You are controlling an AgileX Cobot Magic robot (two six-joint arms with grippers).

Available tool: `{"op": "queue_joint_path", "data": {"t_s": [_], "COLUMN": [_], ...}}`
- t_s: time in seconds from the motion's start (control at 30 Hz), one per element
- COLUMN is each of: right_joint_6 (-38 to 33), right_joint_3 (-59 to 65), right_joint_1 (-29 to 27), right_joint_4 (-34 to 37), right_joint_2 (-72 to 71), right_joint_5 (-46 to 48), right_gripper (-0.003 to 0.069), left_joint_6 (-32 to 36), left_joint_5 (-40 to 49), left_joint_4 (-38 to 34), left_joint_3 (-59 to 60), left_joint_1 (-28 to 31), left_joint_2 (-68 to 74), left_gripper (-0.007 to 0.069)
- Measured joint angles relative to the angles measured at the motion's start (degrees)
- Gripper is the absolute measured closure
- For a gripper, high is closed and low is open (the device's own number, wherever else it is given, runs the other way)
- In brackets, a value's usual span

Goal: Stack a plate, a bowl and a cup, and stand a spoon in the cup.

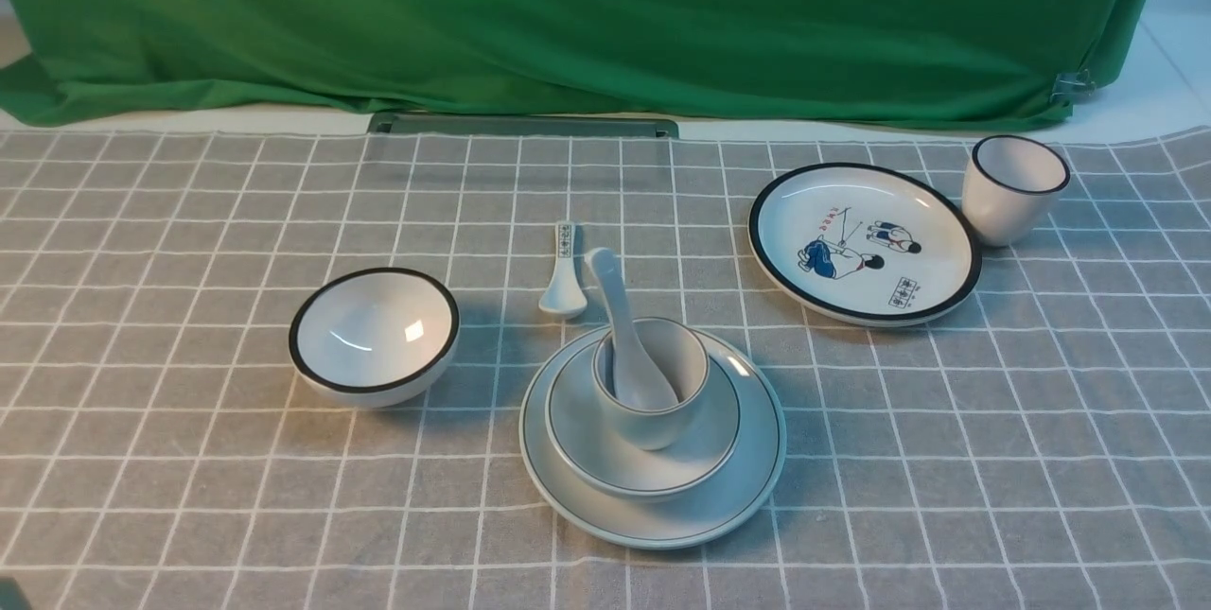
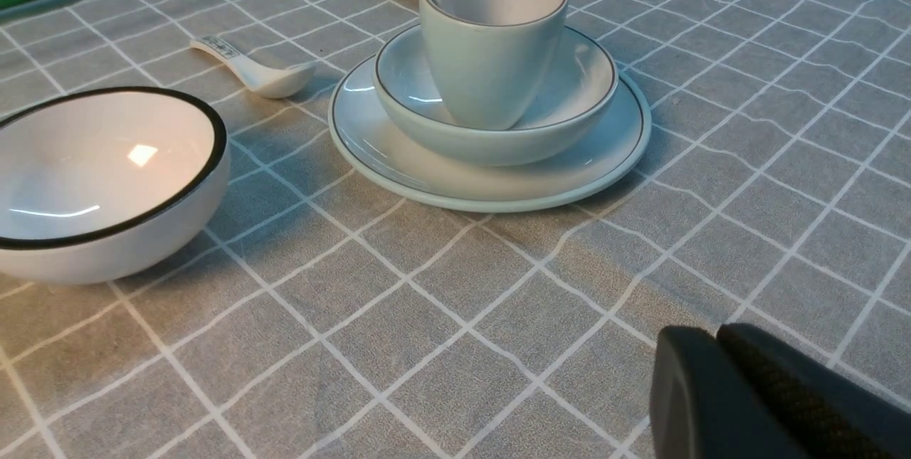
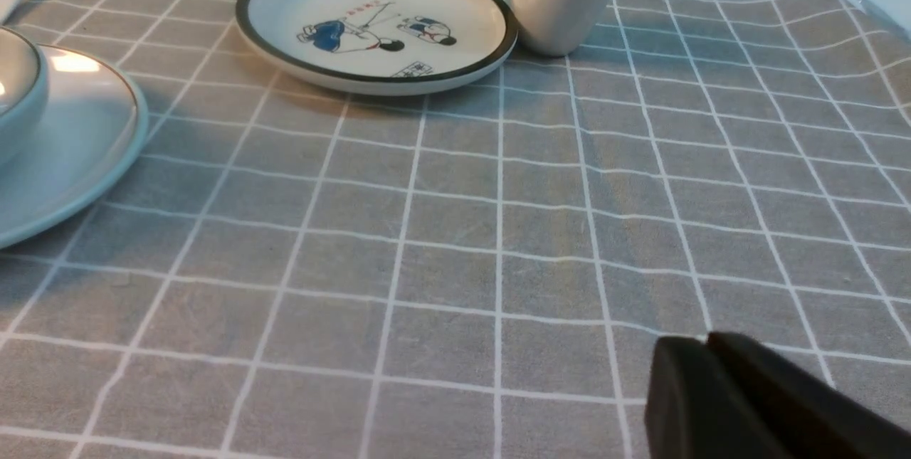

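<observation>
Nearest are the two hands, the left hand (image 2: 717,334) closed on nothing and the right hand (image 3: 704,341) with its tips together, empty; beyond them the plain plate (image 1: 662,530) lies on the checked surface (image 1: 899,534), bearing the plain bowl (image 1: 605,468), in which stands the short cup (image 1: 653,426) with the glossy spoon (image 1: 624,336) leaning in it; the last step looks finished, so the next move probably needs only hands kept clear; farther off, counting everything: two plates, two bowls, two cups, two spoons
</observation>
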Motion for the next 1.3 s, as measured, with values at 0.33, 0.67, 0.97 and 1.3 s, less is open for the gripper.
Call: {"op": "queue_joint_path", "data": {"t_s": [0.33,0.67,0.97,1.3], "right_joint_6": [0.00,0.00,0.00,0.00], "right_joint_3": [0.00,0.00,0.00,0.00], "right_joint_1": [0.00,0.00,0.00,0.00], "right_joint_4": [0.00,0.00,0.00,0.00], "right_joint_2": [0.00,-0.08,-0.08,-0.08], "right_joint_5": [0.00,-0.13,-0.06,-0.06], "right_gripper": [0.0572,0.0569,0.0557,0.0536], "left_joint_6": [-0.82,-9.40,-10.15,-10.15], "left_joint_5": [-0.85,9.42,9.78,9.78], "left_joint_4": [0.91,-0.07,-0.23,-0.23], "left_joint_3": [0.00,0.00,0.00,0.00], "left_joint_1": [12.96,40.69,40.96,40.96], "left_joint_2": [-6.61,-15.60,-15.60,-15.60], "left_gripper": [0.0612,0.0612,0.0612,0.0610]}}
